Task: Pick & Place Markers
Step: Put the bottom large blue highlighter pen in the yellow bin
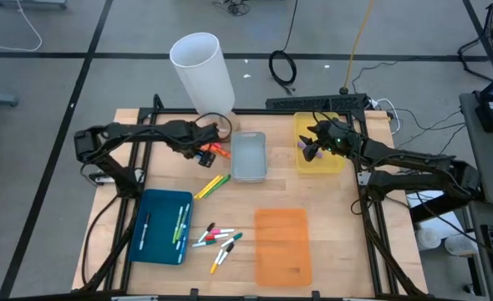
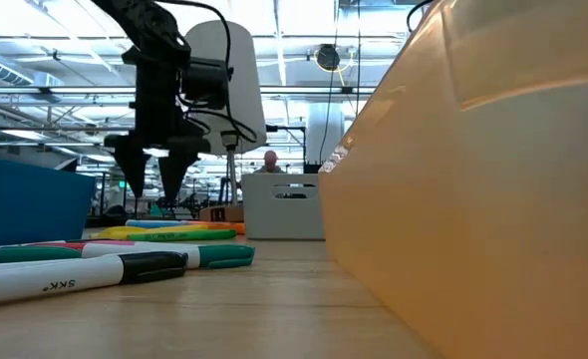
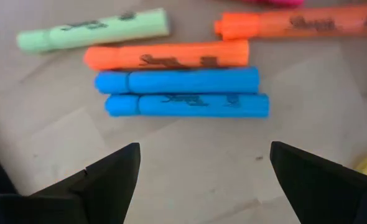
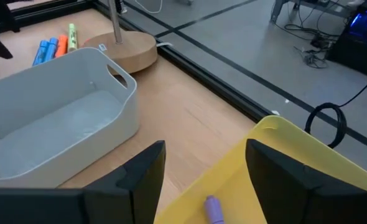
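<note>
Left end effector point(image 3: 202, 180), fingers spread, hovers over two parallel blue markers point(image 3: 183, 93); the right wrist view shows a purple marker point(image 4: 213, 210).

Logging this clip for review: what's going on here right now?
Markers are being sorted into bins. The left tool hangs open over two blue markers lying beside orange ones, holding nothing. The right tool is open over the yellow bin, where a purple marker lies. More markers sit loose on the table.
</note>
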